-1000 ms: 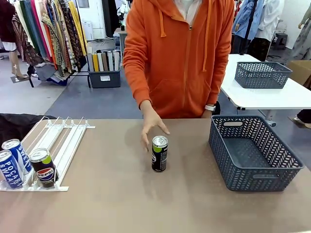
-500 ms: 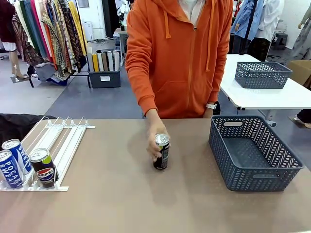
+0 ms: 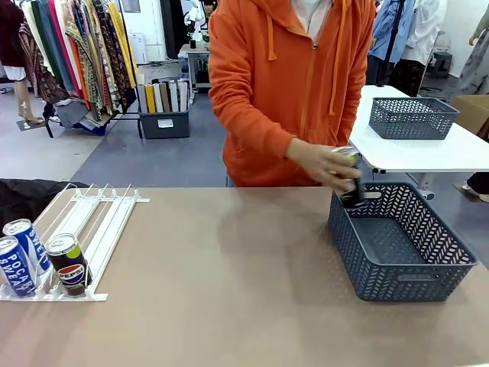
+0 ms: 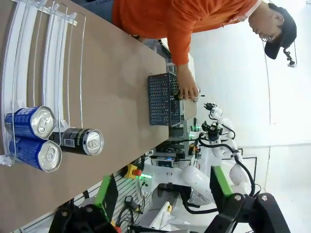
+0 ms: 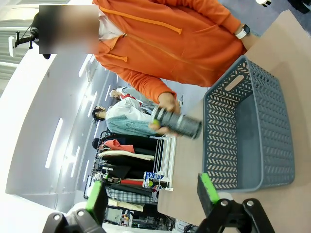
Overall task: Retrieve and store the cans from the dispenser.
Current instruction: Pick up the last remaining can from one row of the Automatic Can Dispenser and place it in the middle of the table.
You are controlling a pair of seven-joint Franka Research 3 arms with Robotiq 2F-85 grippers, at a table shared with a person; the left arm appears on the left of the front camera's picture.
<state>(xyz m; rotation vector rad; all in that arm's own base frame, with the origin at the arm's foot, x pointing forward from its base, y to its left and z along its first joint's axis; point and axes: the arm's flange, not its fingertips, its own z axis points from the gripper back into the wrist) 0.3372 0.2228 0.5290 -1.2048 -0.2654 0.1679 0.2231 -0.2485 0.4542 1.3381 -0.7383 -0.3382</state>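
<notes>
the person's hand (image 3: 319, 164) holds a dark can (image 3: 350, 180) in the air, tilted, just over the far left corner of the grey basket (image 3: 405, 284), which sits by the table's right edge (the can is blurred, so its print cannot be read). the can is clear of the basket floor and of the table (image 3: 229, 306). at the table's near left corner lies the dispenser (image 3: 98, 229), its lanes running from the far side down to the near edge. three cans stand at its low end: two blue pocari sweat cans (image 3: 18, 264) in the leftmost lanes, one just behind the other and touching or nearly so, and a pepsi can (image 3: 69, 264) just to their right. the left gripper (image 4: 161, 185) hangs off the dispenser's low end with its jaws wide apart and nothing between them. the right gripper (image 5: 151, 191) faces the basket and the held can from well back, jaws likewise spread and empty.
</notes>
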